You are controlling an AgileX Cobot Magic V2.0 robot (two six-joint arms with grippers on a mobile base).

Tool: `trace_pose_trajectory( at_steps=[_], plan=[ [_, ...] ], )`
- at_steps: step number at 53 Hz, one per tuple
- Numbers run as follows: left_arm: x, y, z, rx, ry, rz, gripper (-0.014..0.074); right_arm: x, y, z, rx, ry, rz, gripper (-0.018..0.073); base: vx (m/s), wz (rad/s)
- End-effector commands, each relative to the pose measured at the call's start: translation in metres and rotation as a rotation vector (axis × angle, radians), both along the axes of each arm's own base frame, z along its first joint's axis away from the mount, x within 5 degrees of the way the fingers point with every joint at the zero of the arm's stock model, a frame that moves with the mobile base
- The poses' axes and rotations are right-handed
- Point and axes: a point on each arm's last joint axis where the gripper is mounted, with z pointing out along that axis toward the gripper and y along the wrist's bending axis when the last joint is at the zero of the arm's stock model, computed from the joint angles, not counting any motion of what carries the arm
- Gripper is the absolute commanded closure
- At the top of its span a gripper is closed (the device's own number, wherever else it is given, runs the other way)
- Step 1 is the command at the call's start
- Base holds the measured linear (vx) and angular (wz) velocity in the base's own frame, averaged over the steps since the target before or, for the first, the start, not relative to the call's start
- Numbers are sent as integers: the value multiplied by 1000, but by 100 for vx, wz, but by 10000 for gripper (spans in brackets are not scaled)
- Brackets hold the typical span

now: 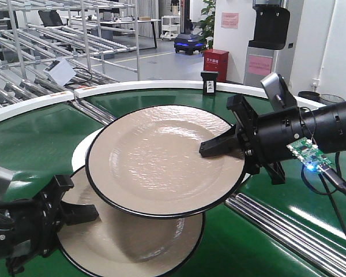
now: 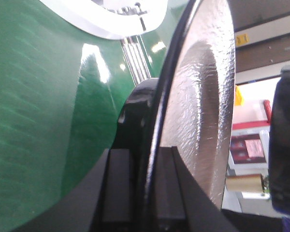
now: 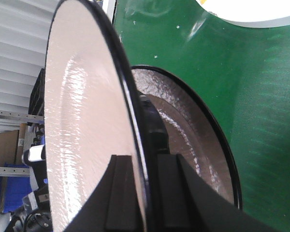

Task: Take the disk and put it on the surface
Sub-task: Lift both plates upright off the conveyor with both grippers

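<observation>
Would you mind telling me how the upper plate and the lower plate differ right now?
The upper plate is gripped at its right rim by the right gripper, the lower plate at its left rim by the left gripper. The upper plate is in nearly full view; the lower plate is partly hidden beneath it. Both are round, beige and black-rimmed.

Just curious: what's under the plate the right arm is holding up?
A second plate, clamped by the left gripper, over the green belt. The upper plate covers its far part and most of a white thing beside it.
</observation>
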Motion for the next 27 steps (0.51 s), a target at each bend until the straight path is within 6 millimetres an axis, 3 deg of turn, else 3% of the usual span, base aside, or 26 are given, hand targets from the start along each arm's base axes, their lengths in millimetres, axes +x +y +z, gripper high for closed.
trace_pose_trajectory(
  at_steps=[1, 27],
  plan=[
    [-3, -1, 24, -107, -43, 35, 595, -11, 0, 39, 139, -89, -35, 567, 0, 0],
    [-3, -1, 24, -107, -43, 35, 595, -11, 0, 39, 139, -89, -35, 567, 0, 0]
  ],
)
